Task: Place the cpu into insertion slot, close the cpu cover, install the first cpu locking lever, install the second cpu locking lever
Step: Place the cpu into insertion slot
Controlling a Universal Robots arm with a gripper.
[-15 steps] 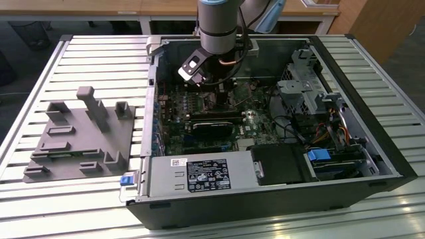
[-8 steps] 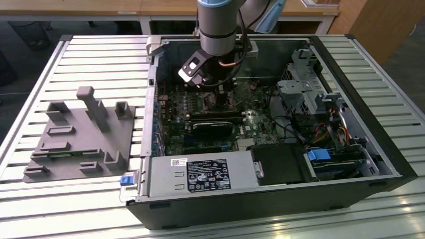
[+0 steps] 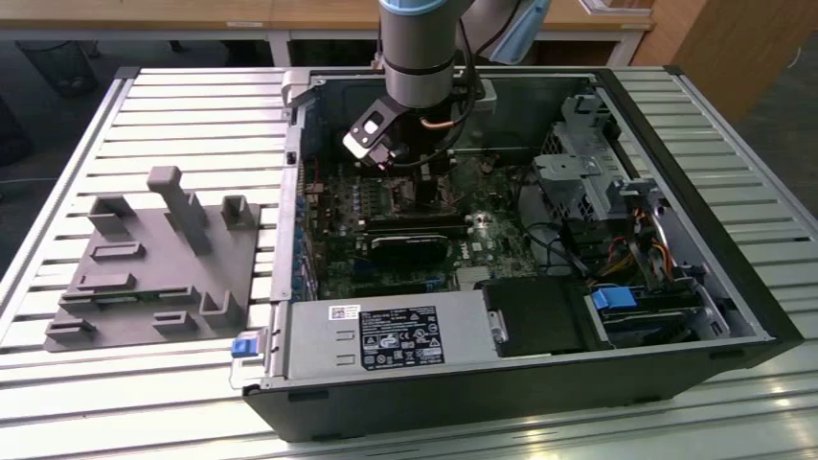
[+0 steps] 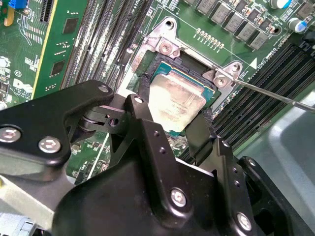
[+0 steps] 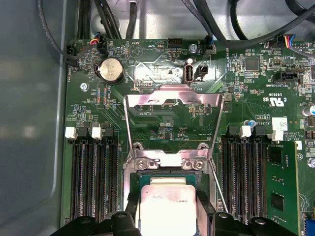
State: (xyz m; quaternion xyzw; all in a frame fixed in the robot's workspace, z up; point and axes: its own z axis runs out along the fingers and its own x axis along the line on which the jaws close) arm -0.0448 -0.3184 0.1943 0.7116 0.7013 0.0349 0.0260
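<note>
The cpu [image 4: 177, 98], a silvery square chip with a thin green rim, sits between my gripper's [image 4: 174, 105] two black fingers. The open fingers flank its opposite edges. It is level and directly over the insertion slot [image 4: 165, 46], low in or on the socket. In the first wrist view the cpu [image 5: 167, 201] lies below the slot's silvery rim [image 5: 167, 162], and my gripper [image 5: 167, 214] straddles it. The cpu cover [image 5: 172, 94] stands swung open behind the socket. A thin locking lever [image 4: 275, 96] sticks out beside the socket. In the exterior view my gripper [image 3: 406, 180] reaches down into the case.
The open computer case [image 3: 511, 393] lies on a slatted metal table. Black memory slots [image 5: 93, 182] flank the socket. A black module [image 3: 409, 244] and the power supply [image 3: 383, 335] lie nearer the front. A grey fixture [image 3: 153, 259] stands at the exterior view's left.
</note>
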